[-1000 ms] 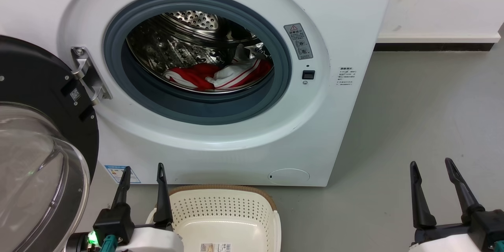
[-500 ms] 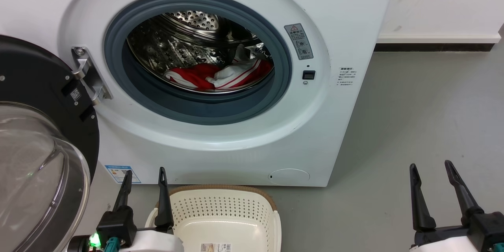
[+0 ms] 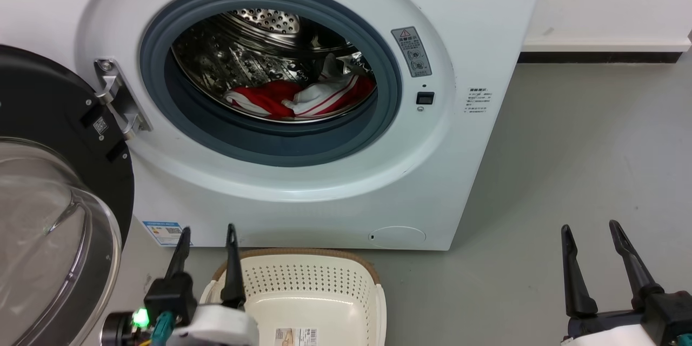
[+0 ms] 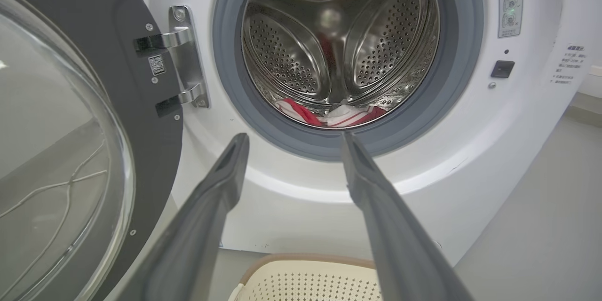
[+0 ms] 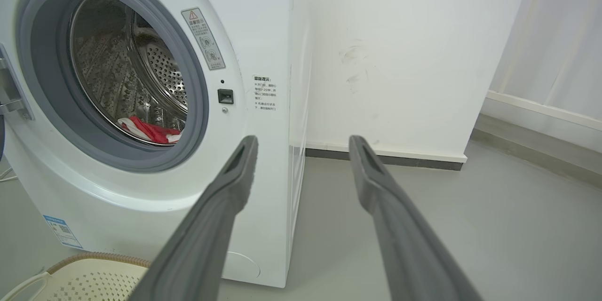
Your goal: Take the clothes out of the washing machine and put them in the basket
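Door (image 3: 59, 119): swung wide to the left, leaving the mouth of the washer (image 3: 476, 21) free for a reach.
Clothes (image 3: 303, 98): a red-and-white heap low in the drum (image 4: 291, 51), just behind the grey ring (image 3: 270, 143) (no garment shows in the basket).
Basket (image 3: 303, 281): set on the floor (image 3: 567, 162) directly below the opening, close to the washer, likely so a lifted garment only has to drop.
Left fingers (image 3: 232, 270): spread, empty, above the basket's left rim and aimed at the opening, apparently poised to go in.
Right fingers (image 3: 574, 275): parted, holding nothing, low and well right of the washer.
Floor: smooth grey.
Room: white wall (image 5: 400, 56), dark skirting.
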`<state>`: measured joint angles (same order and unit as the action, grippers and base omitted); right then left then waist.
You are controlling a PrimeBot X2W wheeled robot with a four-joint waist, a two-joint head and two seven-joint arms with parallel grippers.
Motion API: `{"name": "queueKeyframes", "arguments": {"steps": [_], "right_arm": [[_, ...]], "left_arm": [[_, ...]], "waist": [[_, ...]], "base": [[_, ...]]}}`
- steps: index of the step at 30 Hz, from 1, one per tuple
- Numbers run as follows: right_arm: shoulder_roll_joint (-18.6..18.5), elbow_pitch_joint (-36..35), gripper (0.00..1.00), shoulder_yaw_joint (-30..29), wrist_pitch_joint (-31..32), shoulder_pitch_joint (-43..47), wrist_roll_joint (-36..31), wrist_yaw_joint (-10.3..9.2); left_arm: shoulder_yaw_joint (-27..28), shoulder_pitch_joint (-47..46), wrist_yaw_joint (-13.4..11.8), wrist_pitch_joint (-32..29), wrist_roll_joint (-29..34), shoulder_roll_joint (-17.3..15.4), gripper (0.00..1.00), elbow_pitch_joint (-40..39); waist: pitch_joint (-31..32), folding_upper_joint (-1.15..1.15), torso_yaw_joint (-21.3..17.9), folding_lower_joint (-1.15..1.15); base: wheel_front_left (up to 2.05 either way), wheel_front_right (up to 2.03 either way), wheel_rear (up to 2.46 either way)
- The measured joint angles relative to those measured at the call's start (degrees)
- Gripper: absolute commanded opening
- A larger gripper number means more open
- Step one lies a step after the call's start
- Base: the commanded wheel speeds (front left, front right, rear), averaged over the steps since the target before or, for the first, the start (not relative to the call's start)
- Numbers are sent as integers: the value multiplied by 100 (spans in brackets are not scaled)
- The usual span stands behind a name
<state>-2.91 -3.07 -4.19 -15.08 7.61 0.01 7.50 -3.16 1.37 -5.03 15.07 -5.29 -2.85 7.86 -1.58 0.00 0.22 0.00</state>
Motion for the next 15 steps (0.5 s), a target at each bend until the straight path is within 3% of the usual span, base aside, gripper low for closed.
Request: {"name": "queueKeyframes", "arguments": {"steps": [8, 15], "right_arm": [[0, -52, 100, 75, 0, -211, 7, 1], [-1, -65, 100, 116, 0, -569, 77, 1]], "left_arm": [[-29, -1160, 213, 1, 224, -41, 100, 857], [52, -2722, 360, 0, 360, -379, 100, 1979]], "waist": [[-339, 0, -76, 0], [-873, 0, -271, 1]], "base": [[0, 0, 0], [0, 0, 0]]}}
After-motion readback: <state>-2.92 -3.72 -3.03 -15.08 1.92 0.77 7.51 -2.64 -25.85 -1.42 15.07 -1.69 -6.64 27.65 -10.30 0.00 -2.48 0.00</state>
